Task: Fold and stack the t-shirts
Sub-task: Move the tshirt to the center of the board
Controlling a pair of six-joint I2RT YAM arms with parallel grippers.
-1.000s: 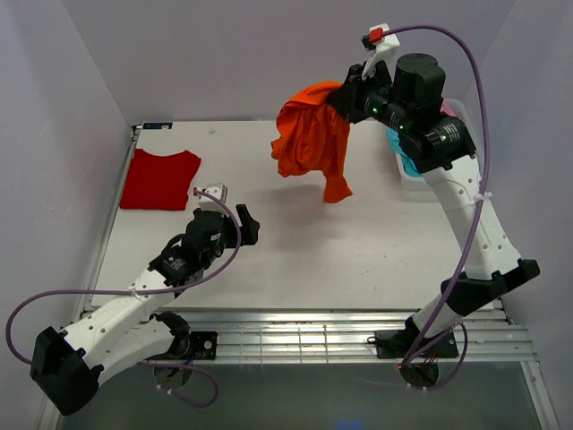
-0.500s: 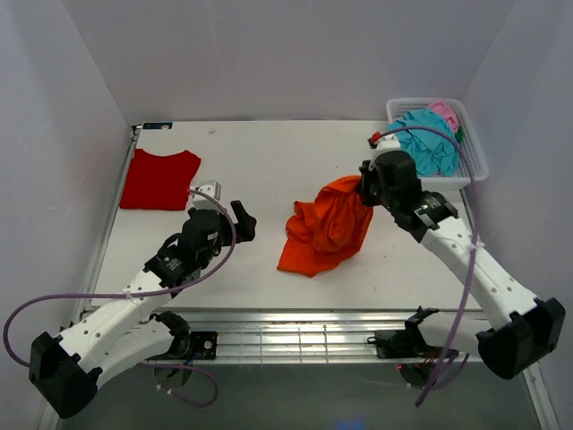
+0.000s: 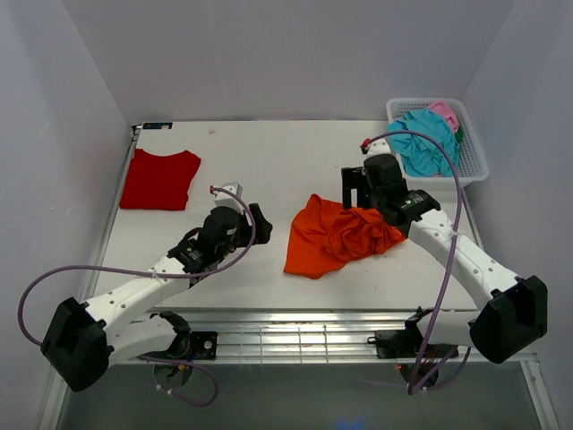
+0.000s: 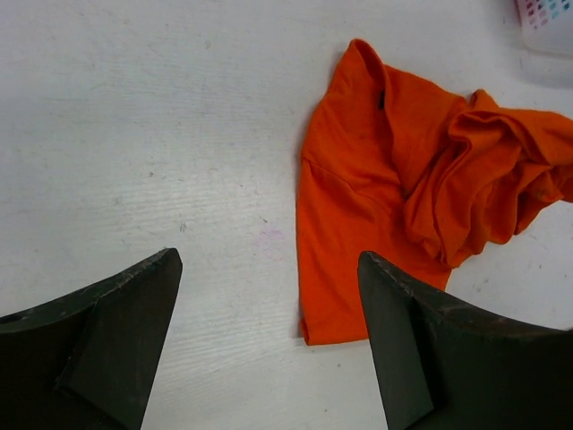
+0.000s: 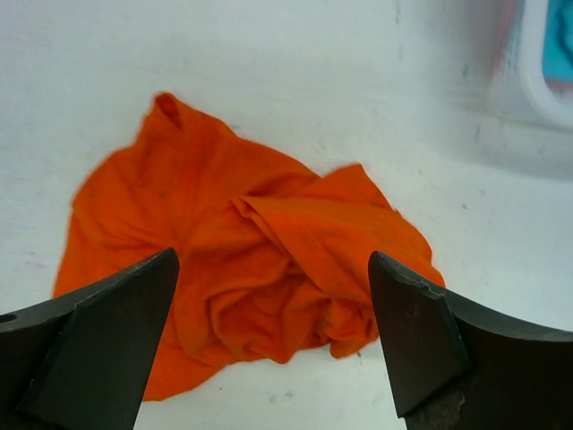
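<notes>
A crumpled orange t-shirt (image 3: 336, 235) lies loose in a heap on the white table, right of centre. My right gripper (image 3: 352, 186) hovers well above its far edge. In the right wrist view this gripper (image 5: 273, 260) is open, the orange t-shirt (image 5: 251, 260) lies below the wide-apart fingers, and nothing is held. My left gripper (image 3: 254, 224) is open to the left of the shirt. In its wrist view (image 4: 269, 260) the orange t-shirt (image 4: 403, 197) lies ahead and to the right. A folded red t-shirt (image 3: 159, 179) lies flat at the back left.
A white lattice basket (image 3: 474, 159) at the back right holds a teal t-shirt (image 3: 423, 143) and a pink one (image 3: 445, 112). Its corner shows in both wrist views (image 4: 548, 13) (image 5: 528, 72). Grey walls close in the table on three sides.
The right arm swung the orange t-shirt down from the air onto the table, then opened and let it go. The left arm reached right, toward the shirt.
</notes>
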